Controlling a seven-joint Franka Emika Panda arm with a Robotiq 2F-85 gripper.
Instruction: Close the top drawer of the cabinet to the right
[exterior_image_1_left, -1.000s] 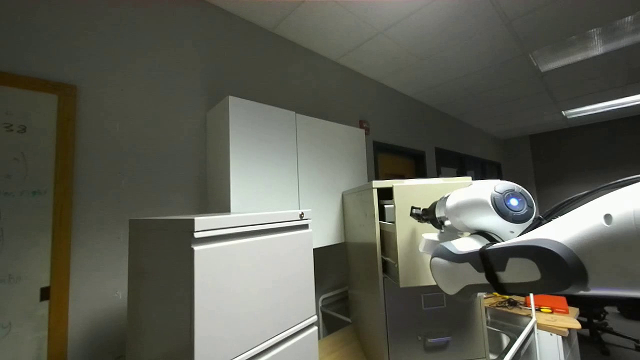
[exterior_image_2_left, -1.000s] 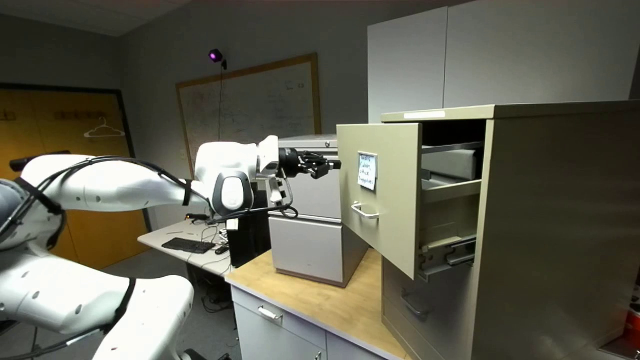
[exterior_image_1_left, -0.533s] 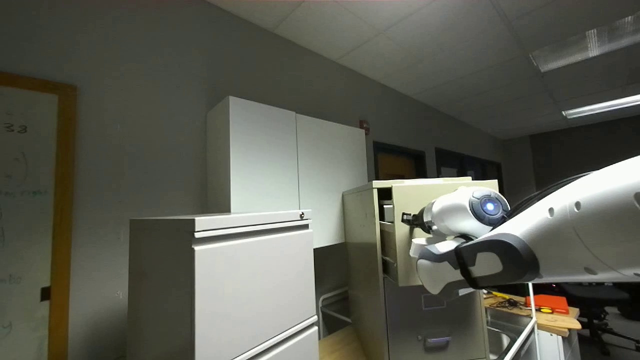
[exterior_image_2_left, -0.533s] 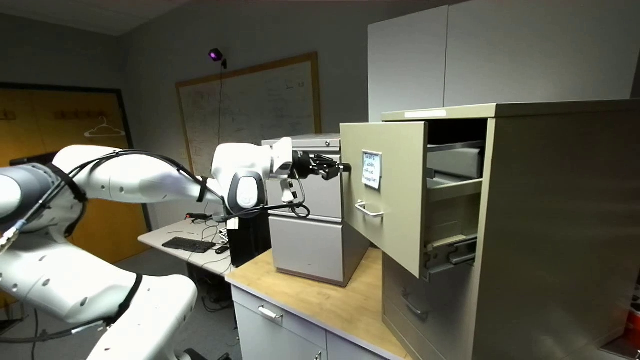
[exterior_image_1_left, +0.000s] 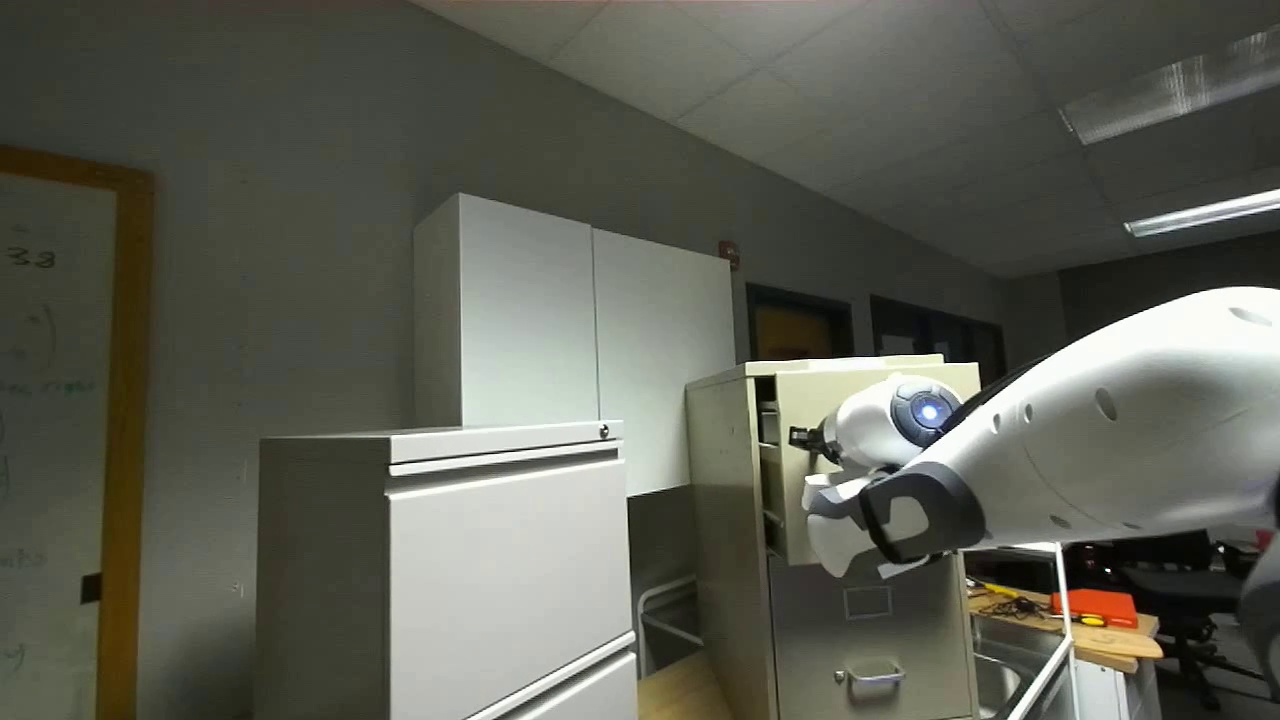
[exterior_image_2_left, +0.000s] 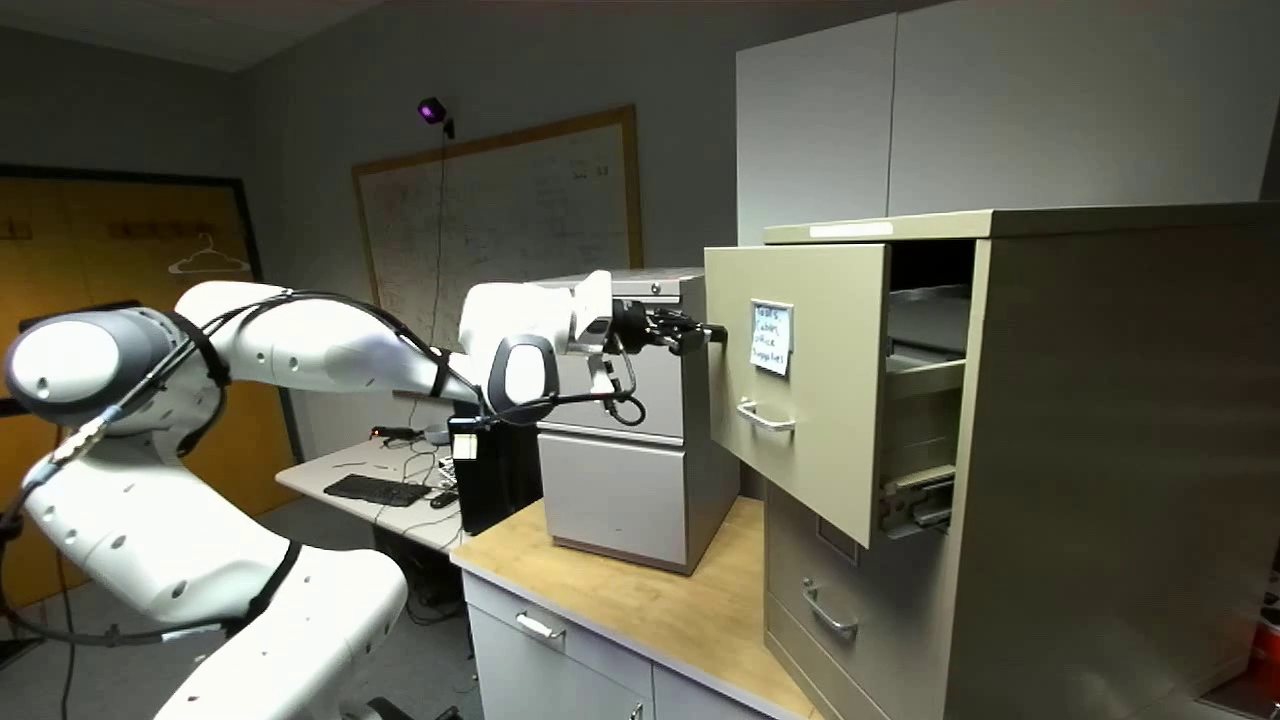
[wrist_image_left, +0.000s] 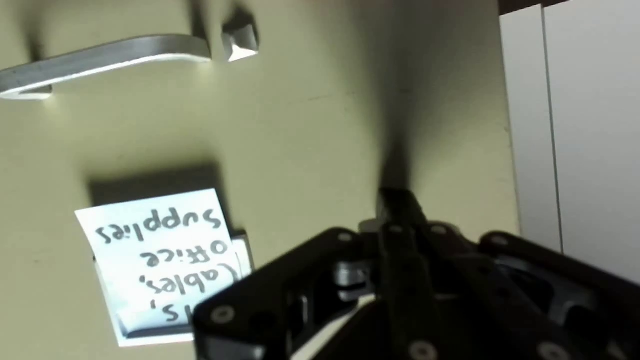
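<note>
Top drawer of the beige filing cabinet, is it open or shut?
Open: in an exterior view, the top drawer juts out from the beige filing cabinet, with its metal slide rail bared behind its front.

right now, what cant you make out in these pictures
Top drawer: inside mostly behind its front in both exterior views.
Its handle: behind the arm in an exterior view.
Note: first word partly covered by the gripper, wrist view.
Whiteboard: writing too faint in an exterior view.

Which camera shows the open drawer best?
An exterior view shows the top drawer best: nearly its whole front and its open side. An exterior view where the arm hides much of that front is worse. The wrist view shows just part, close up.
</note>
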